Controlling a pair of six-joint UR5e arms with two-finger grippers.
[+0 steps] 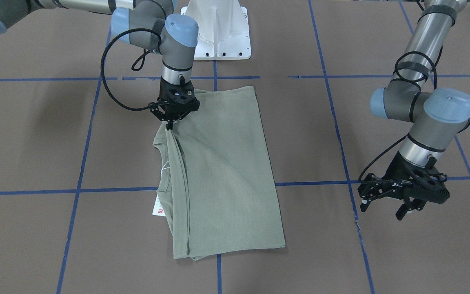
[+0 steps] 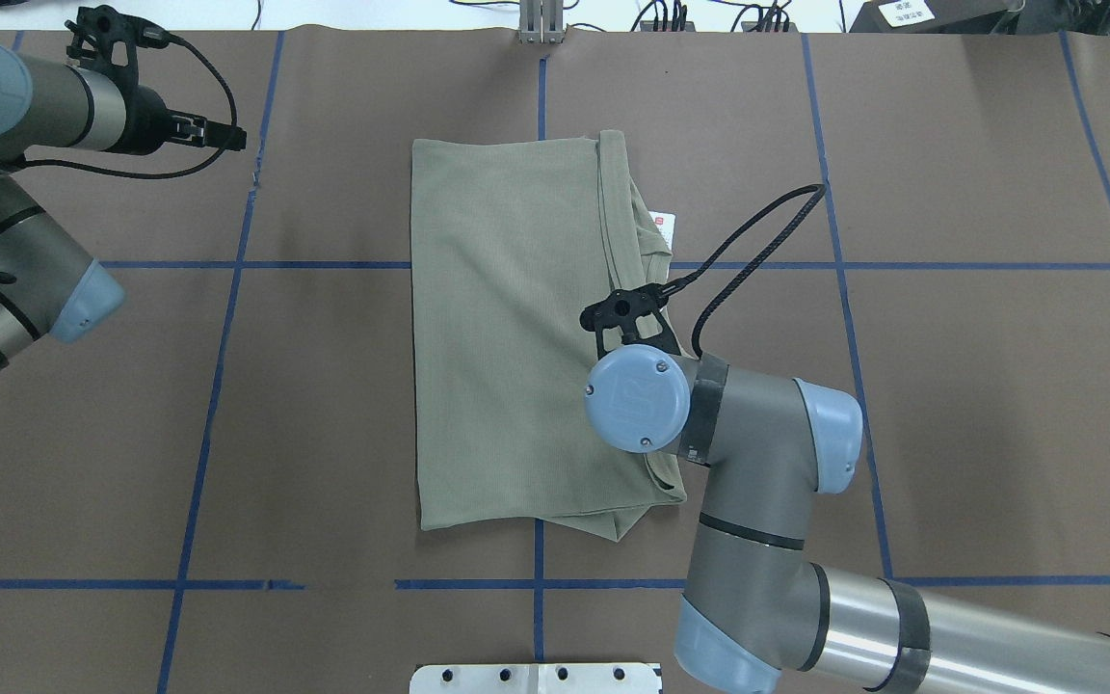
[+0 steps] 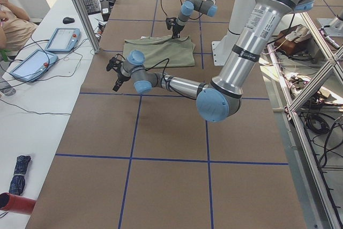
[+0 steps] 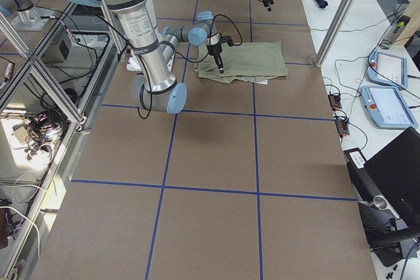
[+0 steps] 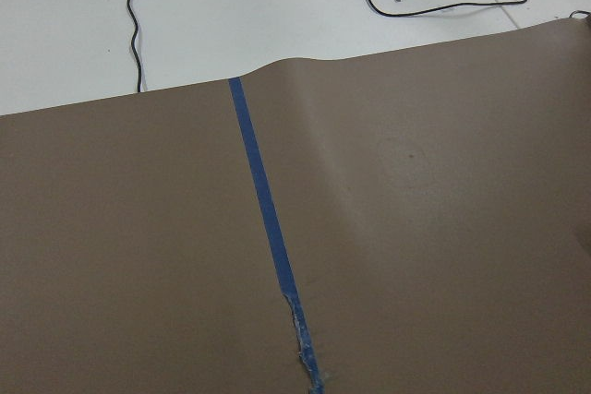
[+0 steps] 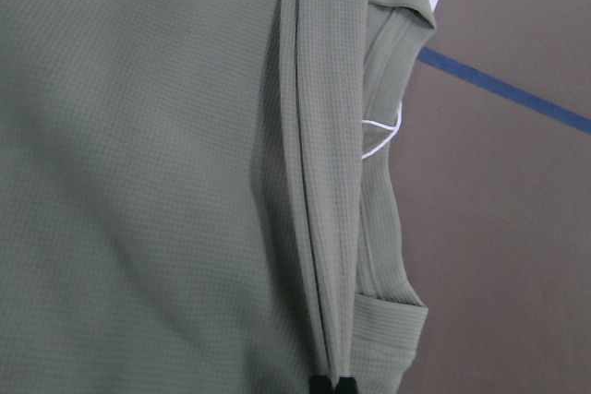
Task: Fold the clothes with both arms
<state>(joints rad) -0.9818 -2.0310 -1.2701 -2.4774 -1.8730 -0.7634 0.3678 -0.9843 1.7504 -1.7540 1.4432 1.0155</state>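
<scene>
You find one label: a white hang tag [image 1: 159, 206] on a white string, bearing a small red square. Its writing is too small to read. It lies near the right hand [image 1: 169, 125], showing from under the collar side of the shirt [image 1: 227, 171]. The right hand points down at a slant, its fingers pinched on the shirt's folded long edge. The shirt lies folded into a long rectangle on the desk [image 1: 35, 134], beneath that hand. The left hand [image 1: 382, 211] hangs tilted above the desk, well apart from the shirt, fingers spread, holding nothing.
</scene>
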